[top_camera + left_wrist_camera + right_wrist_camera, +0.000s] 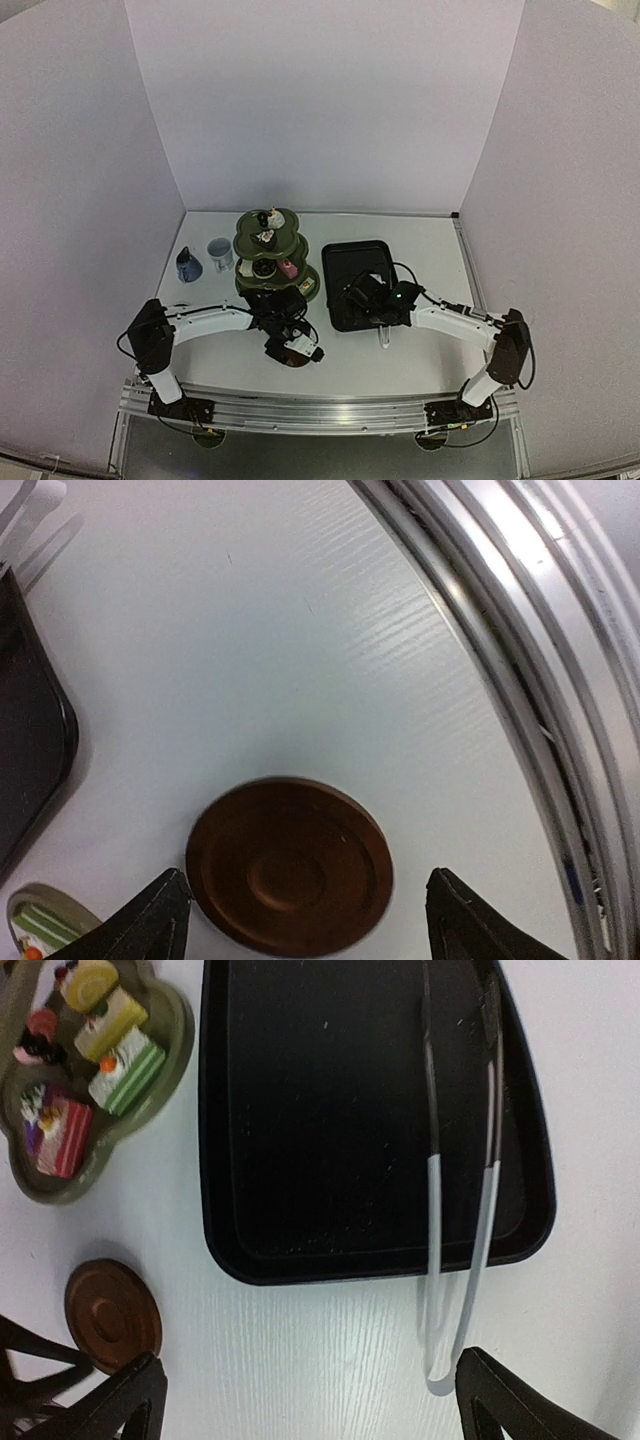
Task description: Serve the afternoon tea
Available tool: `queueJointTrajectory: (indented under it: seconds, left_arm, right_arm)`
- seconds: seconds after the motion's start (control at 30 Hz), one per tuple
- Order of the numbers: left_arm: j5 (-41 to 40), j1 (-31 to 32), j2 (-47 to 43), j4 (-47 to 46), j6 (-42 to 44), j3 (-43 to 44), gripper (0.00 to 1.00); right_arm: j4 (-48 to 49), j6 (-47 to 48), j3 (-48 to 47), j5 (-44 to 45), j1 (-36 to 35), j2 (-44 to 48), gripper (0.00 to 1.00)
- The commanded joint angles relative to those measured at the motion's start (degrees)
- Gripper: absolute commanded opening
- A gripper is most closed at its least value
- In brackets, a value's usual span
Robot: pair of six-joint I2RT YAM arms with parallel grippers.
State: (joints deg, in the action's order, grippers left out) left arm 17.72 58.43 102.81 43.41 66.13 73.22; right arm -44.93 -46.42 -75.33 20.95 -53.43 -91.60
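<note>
The olive-green three-tier stand [302, 285] stands at the table's middle with tiny cakes [265, 238] on its tiers; its lowest tier [172, 1048] holds pink, yellow and green cakes [112, 1055]. A dark-blue cup [188, 265] and a pale cup [220, 252] stand left of it. One brown saucer [290, 865] lies flat on the table in front of the stand; it also shows in the right wrist view [112, 1315]. My left gripper [305, 930] is open, just above the saucer, a finger on each side. My right gripper [305, 1410] is open and empty near the tray's front edge.
The black tray [360, 282] lies right of the stand and holds only the white tongs [460, 1260], whose looped end sticks out over its near edge. The metal rail [560, 710] runs along the table's near edge, close to the saucer.
</note>
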Motion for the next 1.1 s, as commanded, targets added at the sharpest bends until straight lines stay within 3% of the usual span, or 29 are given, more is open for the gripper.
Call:
queueJointTrajectory:
  seconds: [0.0, 0.2, 0.4, 0.47, 0.63, 0.87, 1.07]
  left_arm:
    - [6.4, -7.6, -13.3, 20.5, -1.4, 1.0, 0.82]
    - [3.8, -19.2, -28.8, 27.6, -0.1, -12.6, 0.87]
    - [-0.9, -32.9, -37.0, 25.0, -4.4, -21.4, 0.91]
    - [-3.3, -36.2, -37.7, 22.9, -6.1, -23.8, 0.91]
    - [-3.0, -37.9, -39.1, 21.1, -8.8, -25.8, 0.9]
    - [-4.5, -37.9, -38.9, 15.8, -10.8, -26.8, 0.91]
    - [-3.1, -37.9, -38.4, 15.3, -10.8, -26.7, 0.91]
  right_arm:
    - [-0.5, 2.7, -8.2, -6.5, -4.5, -10.2, 0.98]
    - [-0.6, 4.3, -16.9, -11.9, -7.8, -22.4, 0.98]
    - [-4.2, 7.3, -26.9, -13.7, -11.5, -33.3, 0.97]
    - [-5.0, 8.0, -29.1, -14.4, -12.0, -36.7, 0.93]
    - [-8.2, 8.0, -33.4, -12.8, -12.4, -41.8, 0.82]
    - [-10.4, 5.8, -31.7, -9.2, -13.3, -43.3, 0.67]
    - [-10.3, 5.7, -35.2, -8.0, -13.1, -44.8, 0.64]
